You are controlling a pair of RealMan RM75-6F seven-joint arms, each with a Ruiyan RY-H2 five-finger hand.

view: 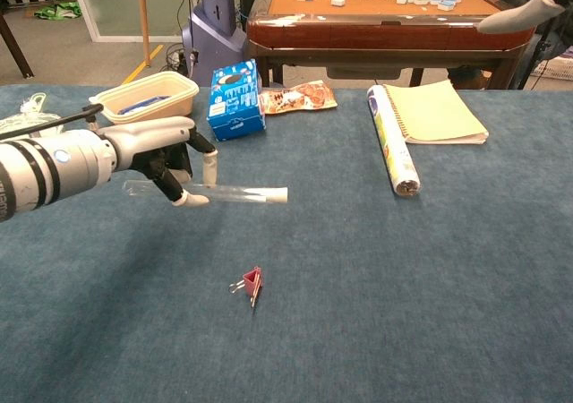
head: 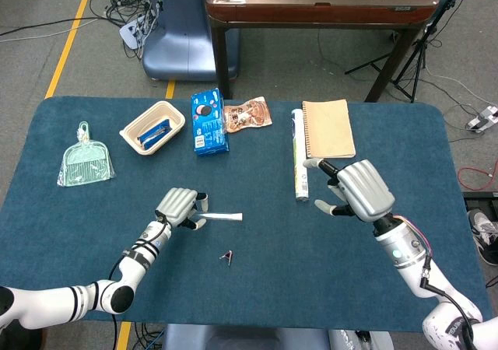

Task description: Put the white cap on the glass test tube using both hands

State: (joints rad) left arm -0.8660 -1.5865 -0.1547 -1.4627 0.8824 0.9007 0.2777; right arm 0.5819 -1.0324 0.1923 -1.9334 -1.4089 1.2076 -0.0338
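- Left robot hand (view: 170,166) pinches the glass test tube (view: 210,191), horizontal, low over the worktop (view: 403,287).
- White cap (view: 279,195) appears seated.
- Right robot hand (head: 358,190): fingers apart, empty.
- Next: set tube down.

One test tube (head: 218,215); one cap (view: 279,194); two robot hands (head: 177,207) (head: 359,190); one notebook (head: 327,127)

A dark wooden table (head: 311,4) is standing beyond the far edge of the blue-covered bench (head: 70,233), on a grey floor (head: 47,62) where a yellow line (head: 71,39) and loose cables (head: 117,8) are lying.
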